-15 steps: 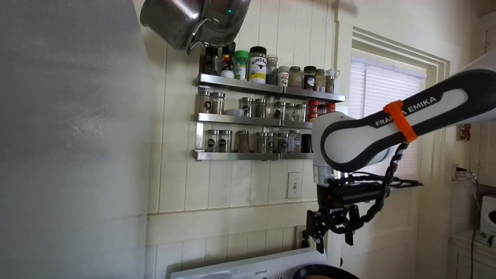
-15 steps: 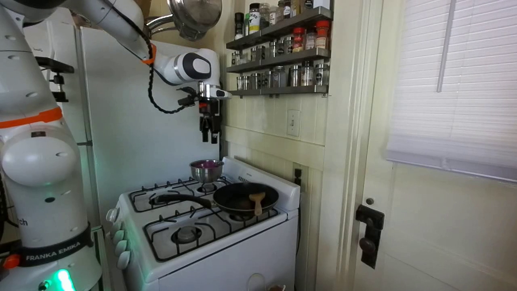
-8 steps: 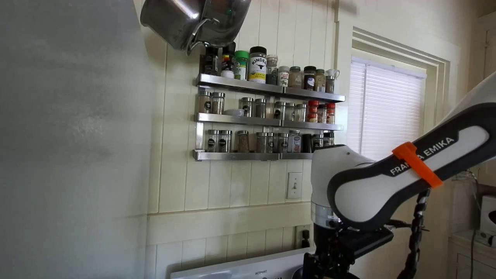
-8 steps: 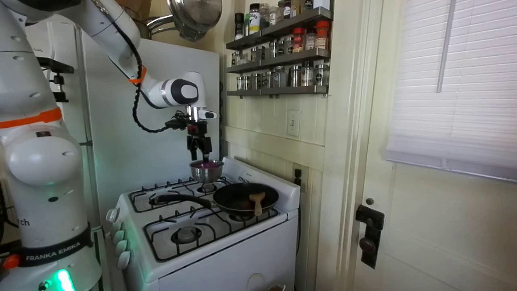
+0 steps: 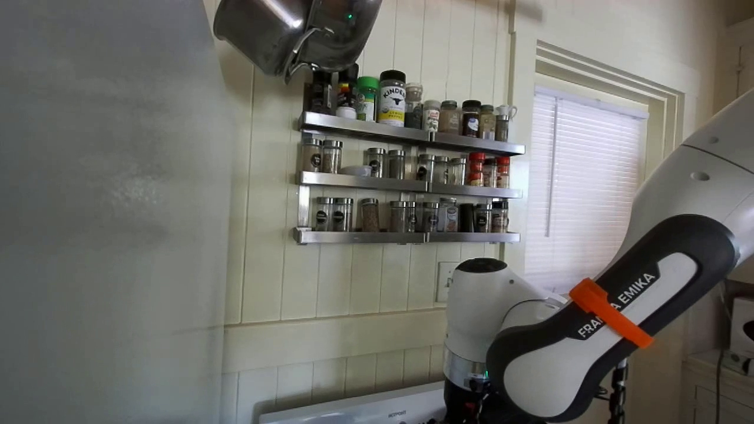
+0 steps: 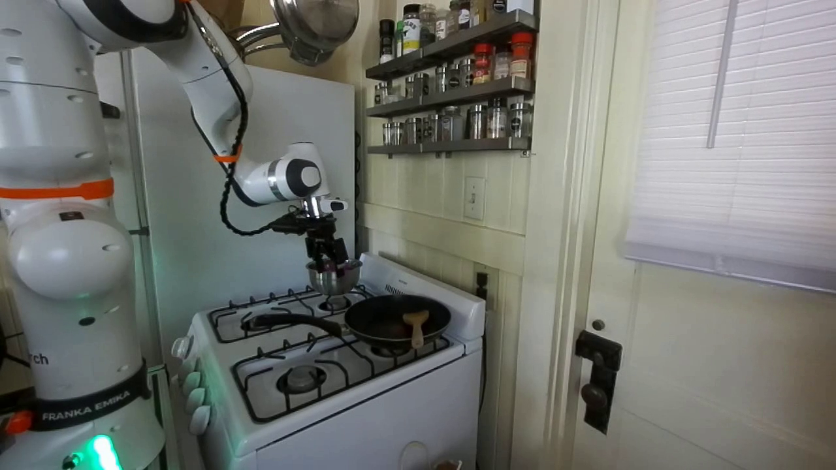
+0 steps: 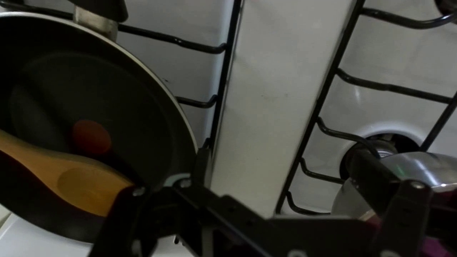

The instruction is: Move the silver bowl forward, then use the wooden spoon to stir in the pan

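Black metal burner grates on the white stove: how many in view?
2. A black metal grate under the round black frying pan, and a matching grate beside it, under the silver metal bowl. Pan and bowl hide parts of both, but probably no third.

Jars (image 5: 396, 166) line shelves (image 5: 410, 186) near the door (image 6: 718, 365).

FRANKA EMIKA stands on the black collar (image 6: 91, 405) at the robot's base (image 6: 134, 447), under "rch" on the white housing (image 6: 78, 333), and again on the arm (image 5: 668, 280), partly hidden by an orange band (image 5: 612, 315). A jar (image 5: 392, 101) on the top shelf (image 5: 406, 133) shows KINDE. In smaller print, the stove's back panel (image 5: 359, 408) seems to read HOTPOINT, the jar's yellow stripe (image 5: 391, 115) LEMON PEPPER.
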`<state>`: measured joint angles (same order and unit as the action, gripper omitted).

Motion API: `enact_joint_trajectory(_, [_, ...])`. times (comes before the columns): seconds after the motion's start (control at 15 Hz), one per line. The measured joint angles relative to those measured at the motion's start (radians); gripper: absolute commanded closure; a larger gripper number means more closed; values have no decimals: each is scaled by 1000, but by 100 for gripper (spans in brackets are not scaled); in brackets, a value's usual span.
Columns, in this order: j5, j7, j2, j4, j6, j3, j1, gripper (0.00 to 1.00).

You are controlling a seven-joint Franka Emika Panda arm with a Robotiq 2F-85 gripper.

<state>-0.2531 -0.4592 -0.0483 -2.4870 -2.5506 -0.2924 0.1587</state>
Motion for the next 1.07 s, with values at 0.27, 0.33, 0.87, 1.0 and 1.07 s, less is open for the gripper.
enact_joint_trajectory(0.27, [1,6,-17,0,0,2,2,0])
enact_joint_trajectory(0.33, [-3,6,-18,1,0,4,2,0])
enact_joint_trajectory(0.87, [-429,-471,-13,44,-91,22,-66,0])
enact_joint_trajectory(1.0, [-485,-557,13,45,-73,6,-64,0])
enact_joint_trajectory(1.07, [-502,-593,30,45,-69,-6,-59,0])
